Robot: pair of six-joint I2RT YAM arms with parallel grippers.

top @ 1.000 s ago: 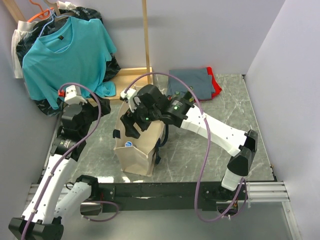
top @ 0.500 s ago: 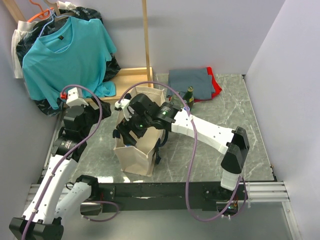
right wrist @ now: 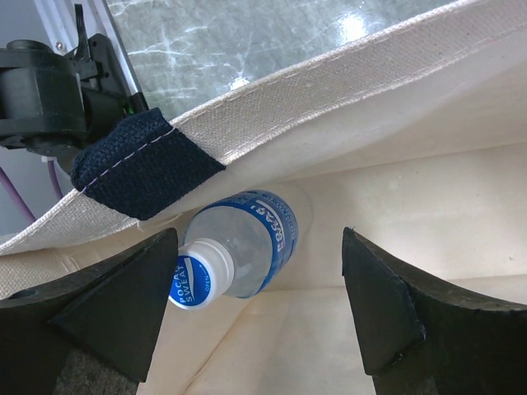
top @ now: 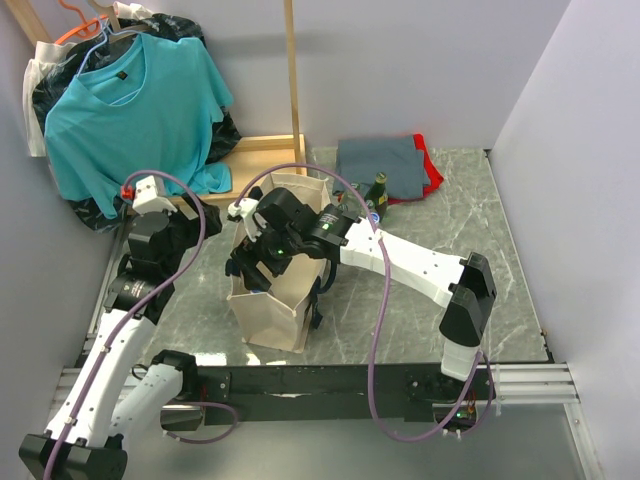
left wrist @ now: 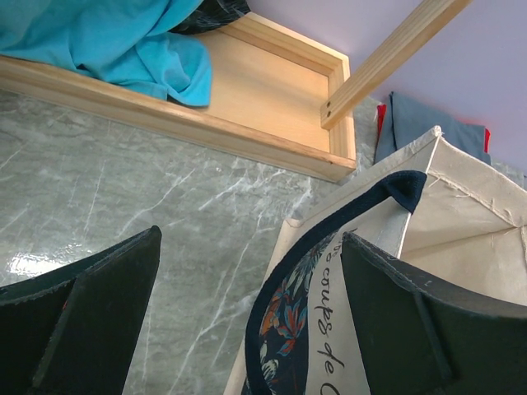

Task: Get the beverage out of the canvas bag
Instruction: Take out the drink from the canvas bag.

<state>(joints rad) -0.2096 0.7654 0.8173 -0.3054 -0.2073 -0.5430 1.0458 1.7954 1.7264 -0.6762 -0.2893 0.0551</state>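
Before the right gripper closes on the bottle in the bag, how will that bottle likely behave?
The bottle is round, smooth plastic lying tilted against the bag wall, so it may roll or slide aside. The soft canvas will probably give rather than brace it. Its cap is on, so squeezing should not spill.

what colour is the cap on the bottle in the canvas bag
The cap is white with blue lettering, clearest in the right wrist view.

— Where's the canvas bag (top: 272, 318)?
— Standing upright, mouth open; beige and boxy, with dark strap handles and printed lettering on one side.
— And the beverage (right wrist: 247, 243)?
— Inside it: a clear bottle with a blue label and white cap, lying tilted against the inner wall.
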